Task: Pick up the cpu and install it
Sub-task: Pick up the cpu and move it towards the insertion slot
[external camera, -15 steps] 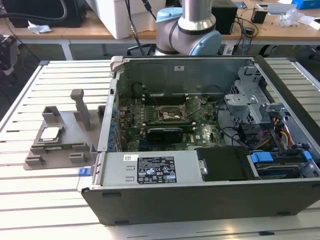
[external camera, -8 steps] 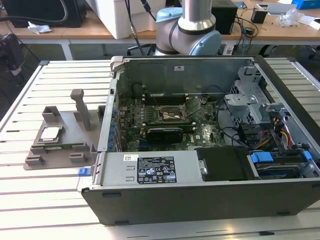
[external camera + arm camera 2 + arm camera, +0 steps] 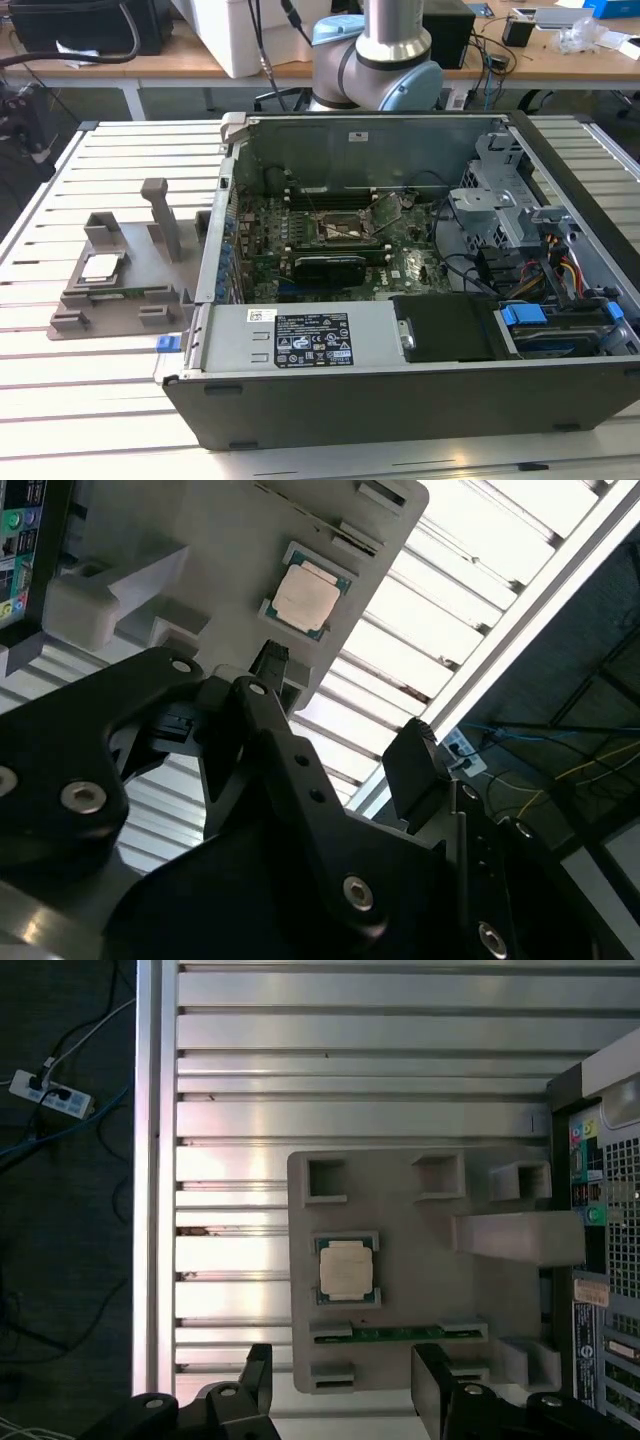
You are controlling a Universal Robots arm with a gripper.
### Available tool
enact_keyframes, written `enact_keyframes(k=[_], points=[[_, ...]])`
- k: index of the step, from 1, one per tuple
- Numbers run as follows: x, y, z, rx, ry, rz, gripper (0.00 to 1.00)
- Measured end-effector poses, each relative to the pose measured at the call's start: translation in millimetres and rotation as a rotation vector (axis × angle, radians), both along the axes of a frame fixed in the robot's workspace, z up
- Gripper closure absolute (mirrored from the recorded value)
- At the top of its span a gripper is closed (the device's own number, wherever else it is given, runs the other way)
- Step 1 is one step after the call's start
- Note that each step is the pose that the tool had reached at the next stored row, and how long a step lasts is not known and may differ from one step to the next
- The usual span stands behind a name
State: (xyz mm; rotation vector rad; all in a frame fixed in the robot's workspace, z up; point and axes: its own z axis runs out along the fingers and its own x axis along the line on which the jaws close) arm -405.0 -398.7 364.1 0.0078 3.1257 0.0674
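**Black end effector spread open over the grey holder; cpu lies in its pocket**

Black, matte and bolted together from flat links, my end effector (image 3: 345, 1360) hangs over the bench with its two fingers (image 3: 258, 1375) held wide apart and nothing between them. In the second wrist view the same blunt finger blocks stand either side of an open gap (image 3: 340, 700).

Just beyond the fingertips is the holder (image 3: 420, 1260), a dull grey plastic plate with square pockets, raised blocks and one tall post. A thin green strip (image 3: 400, 1332) lies in a slot along the edge nearest the fingers. The cpu (image 3: 347, 1268) sits flat in a square pocket of the holder, apart from the end effector. It is a small square chip with a pale, silvery metal lid, slightly warm in tone, with rounded corners and a narrow green rim around it. The second wrist view shows it the same way (image 3: 305, 597).

Under the holder I see the bench (image 3: 350, 1070), made of long, bright aluminium slats with dark grooves.

In the exterior view the holder (image 3: 120, 300) and cpu (image 3: 102, 265) lie at the exterior view's left, just beside the open computer case (image 3: 400, 400) of grey sheet steel. Inside it lies the green motherboard (image 3: 415, 262) with a square metal-framed socket (image 3: 345, 228) and a black graphics card (image 3: 335, 268) beside that. Behind the case rises the silver and blue arm (image 3: 385, 50).
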Motion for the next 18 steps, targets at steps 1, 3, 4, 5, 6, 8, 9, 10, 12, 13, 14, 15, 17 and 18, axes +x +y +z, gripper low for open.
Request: enact_keyframes(k=[1, 3, 4, 5, 6, 8, 9, 10, 12, 13, 14, 15, 17, 18], points=[[0.0, 0.0, -1.2, 0.0001, 0.0005, 0.0, 0.34], [0.2, 0.0, -5.9, 0.0001, 0.0027, 0.001, 0.34], [0.2, 0.0, -8.9, 0.0001, 0.0044, 0.002, 0.34], [0.2, 0.0, -12.0, 0.0, 0.0059, 0.002, 0.34], [0.3, 0.0, -14.1, 0.0, 0.0069, 0.003, 0.34], [1.8, 0.3, -19.1, -0.0113, 0.0078, 0.011, 0.34], [2.0, 0.4, -19.9, -0.0193, 0.008, 0.016, 0.34], [2.2, 0.5, -21.1, -0.0225, 0.0081, 0.02, 0.34], [2.9, 0.7, -24.6, -0.023, 0.0093, 0.029, 0.34], [3.7, 0.6, -27.3, -0.0225, 0.01, 0.029, 0.34], [4.8, 0.7, -31.0, -0.0226, 0.0102, 0.051, 0.34], [4.8, 0.7, -33.0, -0.023, 0.01, 0.077, 0.34], [5.0, 0.8, -36.0, -0.0234, 0.0098, 0.102, 0.34], [5.3, 0.8, -38.3, -0.0233, 0.0103, 0.102, 0.34]])
